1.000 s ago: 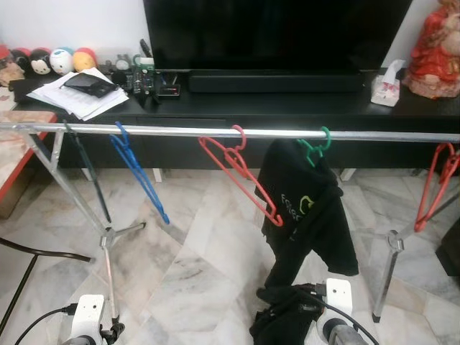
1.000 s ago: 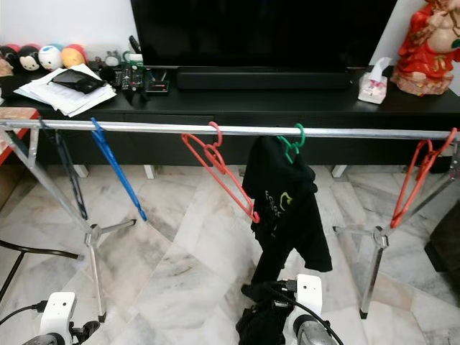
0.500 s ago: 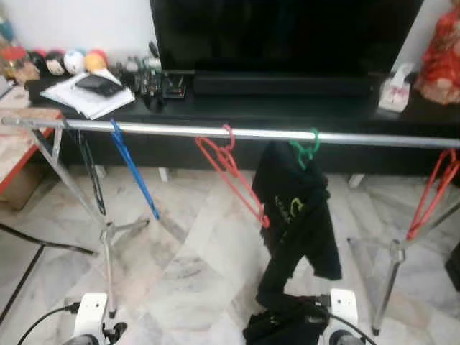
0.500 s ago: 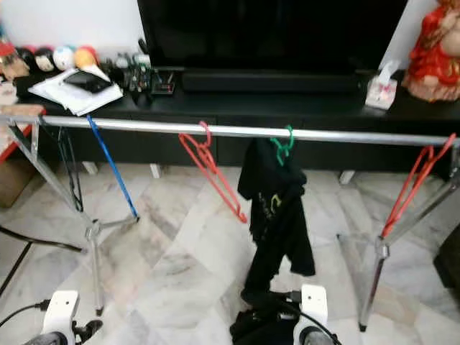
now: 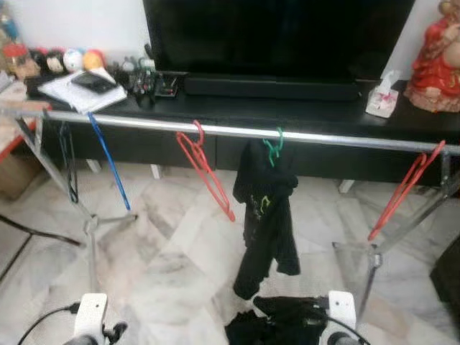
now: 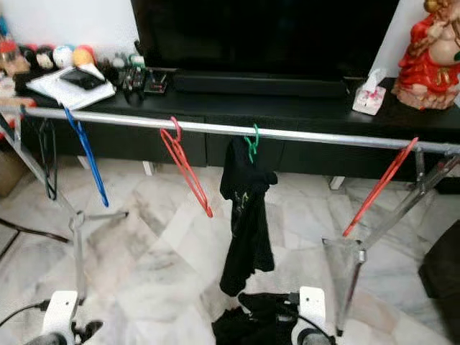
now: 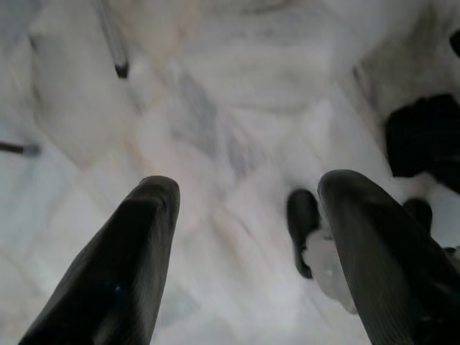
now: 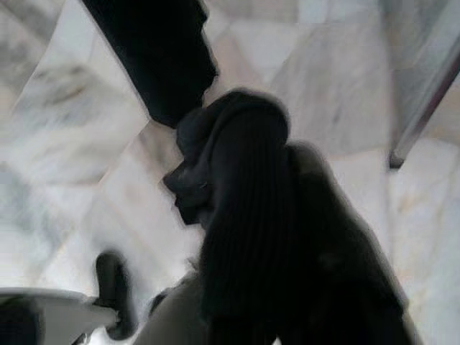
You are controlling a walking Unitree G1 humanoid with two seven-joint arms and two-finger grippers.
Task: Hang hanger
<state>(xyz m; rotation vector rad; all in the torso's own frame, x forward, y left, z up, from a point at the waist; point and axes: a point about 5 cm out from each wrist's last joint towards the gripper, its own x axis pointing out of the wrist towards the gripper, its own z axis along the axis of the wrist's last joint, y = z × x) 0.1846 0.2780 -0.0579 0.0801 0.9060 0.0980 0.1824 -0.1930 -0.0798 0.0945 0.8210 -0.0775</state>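
A silver clothes rail (image 5: 215,130) spans the room on tripod legs, in front of a low black TV bench (image 5: 302,111). On the far left of the rail hangs a black hanger (image 5: 68,162), and just right of it a blue hanger (image 5: 109,164) tilts down toward the floor. Farther right, a red hanger (image 5: 205,171) hooks over the rail and slants down to the right. Near the middle, a green hanger (image 5: 272,147) carries a black shirt (image 5: 264,215) that droops toward the marble floor (image 5: 172,251). At the right end another red hanger (image 5: 404,191) hangs from the rail.

On the bench, papers (image 5: 75,88) and small toys lie at the left, a soundbar (image 5: 269,87) sits under the dark TV (image 5: 277,36), a tissue box (image 5: 379,103) stands to the right, and a red figurine (image 5: 435,57) is at the far right.

Low and near, the left claw (image 7: 248,237) hangs released, its two black fingers (image 7: 122,266) spread wide above the bare floor. The right claw (image 8: 248,237) is clenched on a dark bundle of black cloth (image 5: 277,325), held low just below the hanging shirt.
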